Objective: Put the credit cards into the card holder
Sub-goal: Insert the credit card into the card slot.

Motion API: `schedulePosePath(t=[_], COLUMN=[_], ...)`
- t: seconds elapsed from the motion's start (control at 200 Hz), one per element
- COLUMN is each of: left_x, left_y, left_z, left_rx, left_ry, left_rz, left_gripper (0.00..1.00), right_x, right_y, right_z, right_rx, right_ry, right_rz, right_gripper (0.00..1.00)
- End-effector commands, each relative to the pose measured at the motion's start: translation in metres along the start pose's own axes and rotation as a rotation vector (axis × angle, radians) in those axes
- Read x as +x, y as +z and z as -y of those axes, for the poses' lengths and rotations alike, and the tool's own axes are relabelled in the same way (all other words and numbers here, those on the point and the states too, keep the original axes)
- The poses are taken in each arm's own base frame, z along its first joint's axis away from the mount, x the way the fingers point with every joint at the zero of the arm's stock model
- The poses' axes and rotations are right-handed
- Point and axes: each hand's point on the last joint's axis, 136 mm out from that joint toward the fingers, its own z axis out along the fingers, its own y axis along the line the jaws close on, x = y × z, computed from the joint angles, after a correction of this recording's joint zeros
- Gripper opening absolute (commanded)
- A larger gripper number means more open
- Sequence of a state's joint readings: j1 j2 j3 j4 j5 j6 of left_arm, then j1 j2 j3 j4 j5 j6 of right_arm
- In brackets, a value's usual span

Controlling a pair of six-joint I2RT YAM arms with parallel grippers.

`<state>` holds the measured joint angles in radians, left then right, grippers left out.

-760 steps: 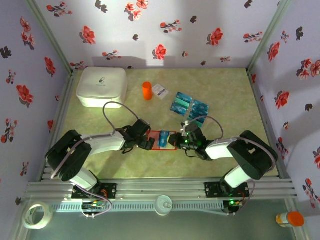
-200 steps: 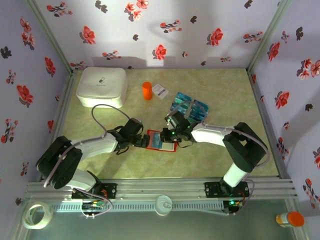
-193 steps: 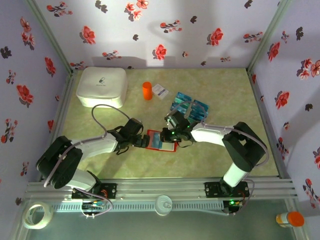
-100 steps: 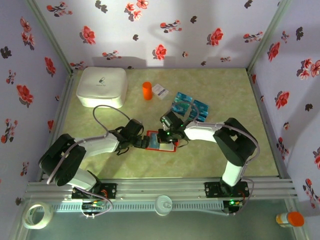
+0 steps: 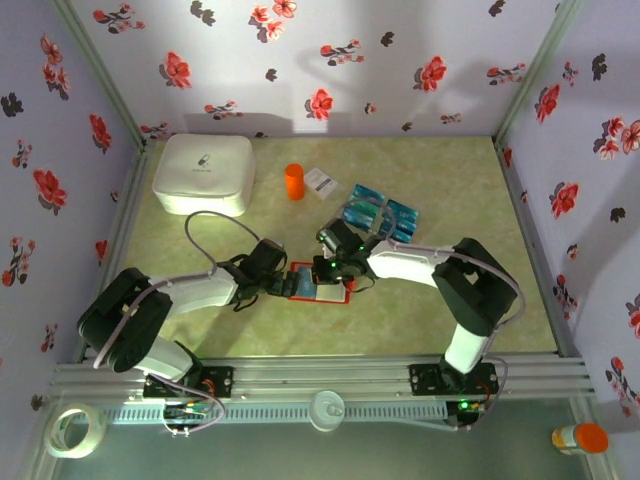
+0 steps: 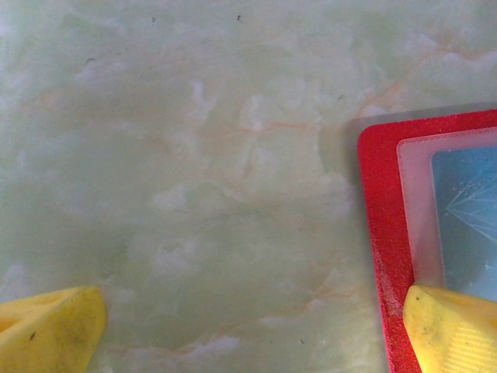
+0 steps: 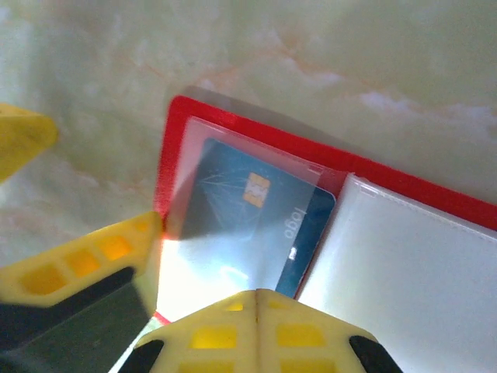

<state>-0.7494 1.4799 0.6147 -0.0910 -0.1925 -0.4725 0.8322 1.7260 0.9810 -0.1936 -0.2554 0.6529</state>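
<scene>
One blue credit card (image 7: 256, 221), chip and print showing, sits mostly inside the left clear pocket of the open red folding card holder (image 7: 404, 186). Its free edge faces the right gripper (image 7: 256, 299), whose jaws are pressed together just over it. The card's short axis runs from those fingertips toward the holder's outer edge, so a push would likely go that way. Opposite, the left gripper (image 6: 248, 342) has its jaws wide apart, one finger resting on that outer red edge. The right pocket looks empty. Several more teal cards (image 5: 380, 215) lie loose on the green marbled table (image 5: 450, 170), beyond the holder and nearer the right arm.
</scene>
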Motion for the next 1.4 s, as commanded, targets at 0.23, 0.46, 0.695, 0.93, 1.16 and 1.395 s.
schedulePosePath(t=[0.23,0.46,0.695,0.93,1.16,1.395], left_x=[0.016,0.016,0.016,0.015,0.005,-0.013], left_y=[0.007,0.007,0.008,0.007,-0.002,-0.019], left_z=[-0.006,-0.006,-0.006,-0.005,-0.003,-0.013], left_rx=[0.000,-0.001,0.003,0.006,0.016,0.017], left_ry=[0.000,-0.001,-0.004,-0.005,-0.021,-0.104], left_rz=[-0.033,-0.034,-0.031,-0.028,-0.003,0.044], left_gripper=[1.00,1.00,1.00,1.00,1.00,1.00], right_x=[0.004,0.008,0.009,0.010,0.005,-0.009], right_y=[0.006,0.018,0.028,0.033,0.023,-0.002], right_z=[0.013,0.019,0.017,0.013,0.008,-0.003], right_rx=[0.060,0.074,0.058,0.048,0.040,0.024], right_ry=[0.002,0.008,0.011,0.014,0.010,-0.010], right_rz=[-0.005,-0.031,-0.056,-0.068,-0.047,0.003], right_gripper=[0.01,0.00,0.00,0.00,0.00,0.05])
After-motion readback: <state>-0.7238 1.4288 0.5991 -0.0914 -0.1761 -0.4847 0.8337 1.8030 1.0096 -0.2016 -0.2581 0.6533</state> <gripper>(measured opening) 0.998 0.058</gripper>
